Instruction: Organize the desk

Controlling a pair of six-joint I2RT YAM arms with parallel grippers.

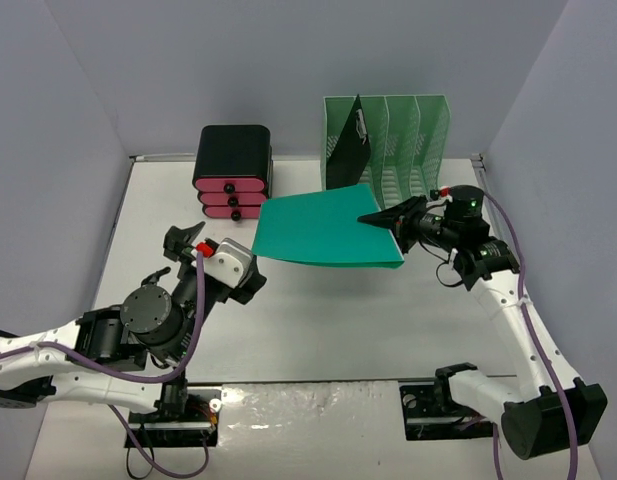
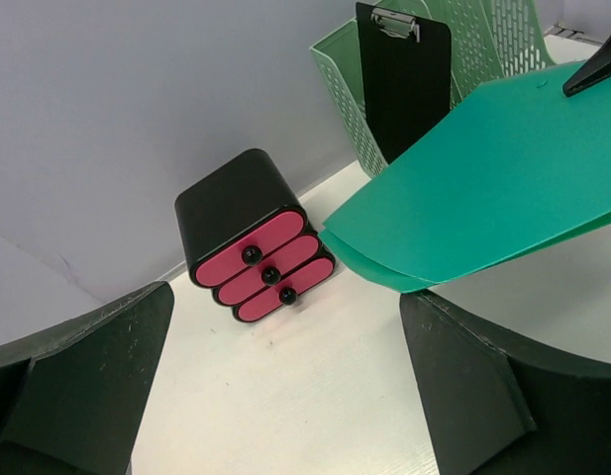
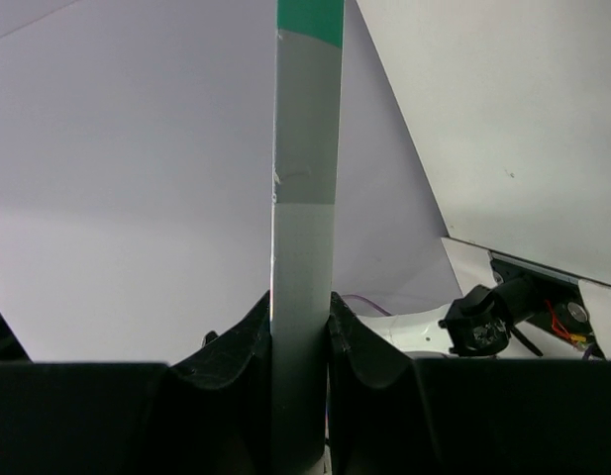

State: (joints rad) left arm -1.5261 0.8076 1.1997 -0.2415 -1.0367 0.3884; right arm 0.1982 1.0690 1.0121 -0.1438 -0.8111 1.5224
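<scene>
Left fingers [image 2: 87, 386] spread, empty; right fingers [image 3: 221, 381] pinch the green folder [image 1: 323, 228] clear of the desk [image 1: 318, 320], probably bound for the far rack [image 1: 408, 135]

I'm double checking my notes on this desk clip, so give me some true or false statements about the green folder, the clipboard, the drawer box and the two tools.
1. The right tool is shut on the green folder, holding it above the desk. True.
2. The left tool also grips the folder. False: it is open, holds nothing and is apart from the folder.
3. The black clipboard stands in the green file rack. True.
4. The drawer box has blue fronts. False: its three fronts are pink with black knobs.
5. The drawer box stands right of the rack in the top view. False: it stands left of it.
</scene>
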